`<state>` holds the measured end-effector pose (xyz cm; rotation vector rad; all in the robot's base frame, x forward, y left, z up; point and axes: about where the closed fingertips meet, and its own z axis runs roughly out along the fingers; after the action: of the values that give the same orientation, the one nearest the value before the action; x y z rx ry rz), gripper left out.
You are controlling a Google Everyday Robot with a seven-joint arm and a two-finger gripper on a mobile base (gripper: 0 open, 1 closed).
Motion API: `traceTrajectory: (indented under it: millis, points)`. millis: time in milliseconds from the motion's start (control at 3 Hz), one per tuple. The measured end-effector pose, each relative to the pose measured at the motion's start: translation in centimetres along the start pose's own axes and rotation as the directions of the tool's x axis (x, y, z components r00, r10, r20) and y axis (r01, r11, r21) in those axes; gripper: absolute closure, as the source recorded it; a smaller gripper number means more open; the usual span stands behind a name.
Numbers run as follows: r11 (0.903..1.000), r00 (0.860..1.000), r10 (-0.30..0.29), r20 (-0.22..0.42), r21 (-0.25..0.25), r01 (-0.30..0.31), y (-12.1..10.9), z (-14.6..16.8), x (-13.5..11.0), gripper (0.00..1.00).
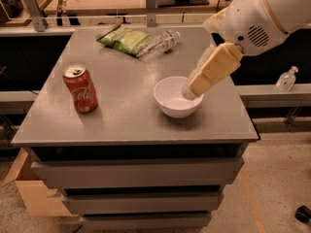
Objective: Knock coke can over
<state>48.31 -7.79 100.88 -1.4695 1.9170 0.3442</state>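
Observation:
The coke can (80, 89), red with white script and a silver top, stands upright on the left side of the grey table (126, 125). My gripper (190, 92) is at the end of a cream-coloured forearm that reaches down from the upper right. It hangs over the white bowl (167, 103) at the table's right middle, well to the right of the can and apart from it.
A green chip bag (125, 39) and a clear plastic water bottle (159, 42) lie at the back of the table. A small clear bottle (286, 79) stands on a ledge to the right. A cardboard box (34, 198) sits on the floor at the lower left.

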Motion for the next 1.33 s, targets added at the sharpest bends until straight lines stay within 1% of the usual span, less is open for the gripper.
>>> traceTrajectory:
  millis: [333, 667, 1000, 1333]
  points:
    - [0.9996, 0.997, -0.007, 0.072, -0.028, 0.009, -0.4, 4.6, -1.9, 0.0]
    - [0.9978, 0.994, -0.031, 0.103, -0.055, 0.037, -0.8, 8.4, -3.7, 0.0]
    - [0.9959, 0.985, -0.022, 0.169, -0.083, 0.037, -1.2, 12.0, -6.0, 0.0]
    - [0.9937, 0.968, 0.002, 0.249, -0.109, 0.026, -2.0, 15.8, -8.6, 0.0]
